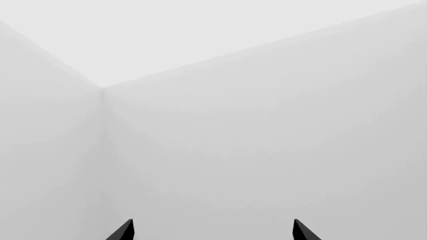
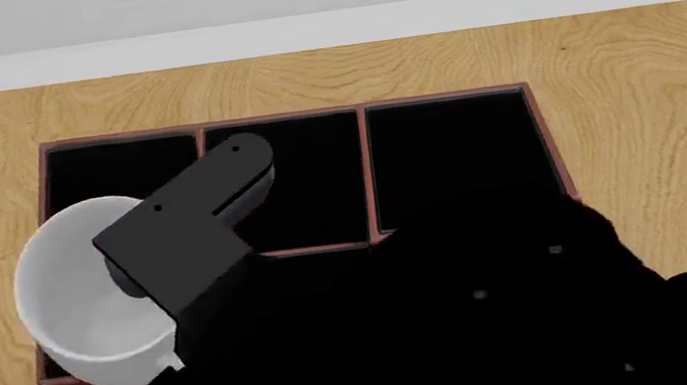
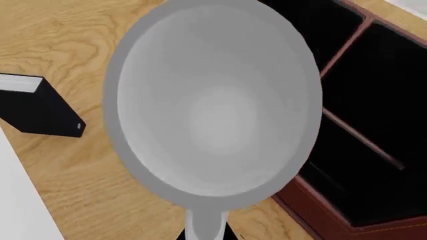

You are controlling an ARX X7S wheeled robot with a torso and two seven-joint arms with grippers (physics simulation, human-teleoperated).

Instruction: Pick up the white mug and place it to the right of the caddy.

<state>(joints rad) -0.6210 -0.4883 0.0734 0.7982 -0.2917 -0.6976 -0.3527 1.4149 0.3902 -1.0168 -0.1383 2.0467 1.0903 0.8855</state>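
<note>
Spanning most of the wooden table (image 2: 655, 108), the caddy (image 2: 453, 152) sits under the white mug (image 2: 82, 290), which the right gripper (image 2: 161, 279) grips over its near-left corner and should carry level, clear of the walls, to the caddy's right; the left gripper (image 1: 213, 232) is spread wide.

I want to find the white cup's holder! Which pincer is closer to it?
Right. The right pincer sits at the white mug handle; the left pincer faces only blank walls, no mug in sight.
</note>
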